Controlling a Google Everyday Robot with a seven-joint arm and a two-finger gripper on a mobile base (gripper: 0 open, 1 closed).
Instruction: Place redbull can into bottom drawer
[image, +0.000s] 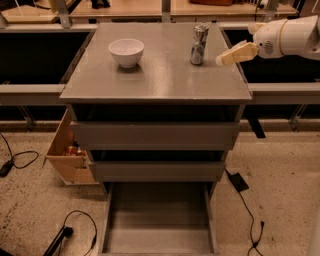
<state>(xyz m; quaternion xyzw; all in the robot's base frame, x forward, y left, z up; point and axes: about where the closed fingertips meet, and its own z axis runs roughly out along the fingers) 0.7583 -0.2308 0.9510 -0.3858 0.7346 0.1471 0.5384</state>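
Observation:
The redbull can (199, 44), slim and silver with bluish markings, stands upright on the grey cabinet top (160, 75) at the back right. The gripper (225, 57) comes in from the right on a white arm, its tan fingertips a short way right of the can and not touching it. The bottom drawer (159, 220) is pulled out at the foot of the cabinet, a wide shallow grey tray with nothing in it.
A white bowl (126, 52) sits on the cabinet top at the back left. Two grey drawers (155, 135) above the bottom one stand slightly open. A tan wooden box (70, 155) stands left of the cabinet. Cables and a black adapter (239, 182) lie on the floor.

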